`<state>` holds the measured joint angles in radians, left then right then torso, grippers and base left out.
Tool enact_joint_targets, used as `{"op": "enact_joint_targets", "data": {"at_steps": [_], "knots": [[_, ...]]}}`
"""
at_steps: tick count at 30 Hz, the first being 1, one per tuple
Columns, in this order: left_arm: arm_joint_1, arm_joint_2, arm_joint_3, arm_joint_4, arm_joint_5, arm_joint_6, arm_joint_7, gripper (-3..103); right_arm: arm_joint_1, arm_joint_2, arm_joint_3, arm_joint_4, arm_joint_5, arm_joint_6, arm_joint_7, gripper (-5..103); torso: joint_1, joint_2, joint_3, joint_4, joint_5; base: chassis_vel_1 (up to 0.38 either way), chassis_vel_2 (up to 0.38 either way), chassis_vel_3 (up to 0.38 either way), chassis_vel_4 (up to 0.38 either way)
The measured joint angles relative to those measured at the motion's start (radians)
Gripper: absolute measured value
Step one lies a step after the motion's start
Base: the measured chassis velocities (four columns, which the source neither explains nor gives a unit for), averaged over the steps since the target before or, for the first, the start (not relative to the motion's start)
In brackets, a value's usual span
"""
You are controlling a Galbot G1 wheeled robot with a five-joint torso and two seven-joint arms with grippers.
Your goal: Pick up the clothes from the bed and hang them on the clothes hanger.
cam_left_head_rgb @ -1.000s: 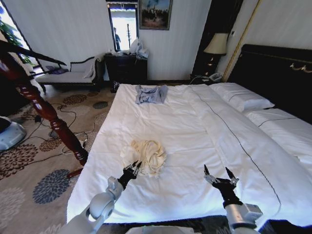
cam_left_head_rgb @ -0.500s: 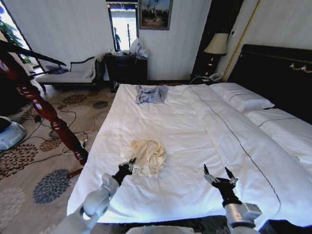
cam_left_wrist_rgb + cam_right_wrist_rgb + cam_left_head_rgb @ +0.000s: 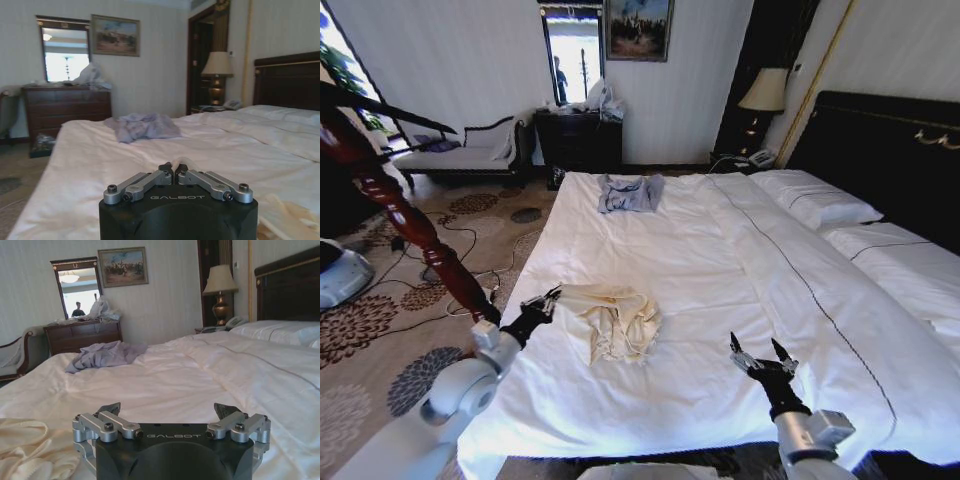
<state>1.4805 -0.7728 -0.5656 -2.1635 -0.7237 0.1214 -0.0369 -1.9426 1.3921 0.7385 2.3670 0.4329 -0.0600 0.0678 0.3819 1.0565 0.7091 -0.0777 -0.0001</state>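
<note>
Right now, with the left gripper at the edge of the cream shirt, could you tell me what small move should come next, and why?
Probably lower the left gripper a little, back toward the bed. Its fingers are closed on a fold of the clothes, whose near edge is drawn out toward the gripper while the rest lies bunched on the duvet. The right gripper hovers open over bare duvet to the side.

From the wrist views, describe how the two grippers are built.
Both are alike. The left gripper sits on a black rounded housing with pale GALBOT lettering, carrying silver metal linkage bars with dark bolt heads and black fingertips. The right gripper has the same black body, lettering and silver links. In the head view, each wrist behind them is a grey-white rounded casing.
</note>
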Motion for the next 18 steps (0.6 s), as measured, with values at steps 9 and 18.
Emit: {"op": "enact_joint_targets", "data": {"at_steps": [9, 18], "knots": [[0.127, -0.118, -0.073, 0.026, 0.047, -0.019, 0.004, 1, -0.051, -0.040, -0.039, -0.020, -0.035, -0.002, -0.014, 100, 0.000, 0.000, 0.000, 0.0002, 0.0000, 0.000, 0.000, 0.000, 0.000], [0.219, -0.194, -0.034, 0.039, 0.146, -0.055, 0.018, 1, -0.088, -0.054, -0.110, -0.051, -0.144, 0.017, -0.033, 100, 0.000, 0.000, 0.000, -0.0002, 0.0001, 0.000, 0.000, 0.000, 0.000]]}}
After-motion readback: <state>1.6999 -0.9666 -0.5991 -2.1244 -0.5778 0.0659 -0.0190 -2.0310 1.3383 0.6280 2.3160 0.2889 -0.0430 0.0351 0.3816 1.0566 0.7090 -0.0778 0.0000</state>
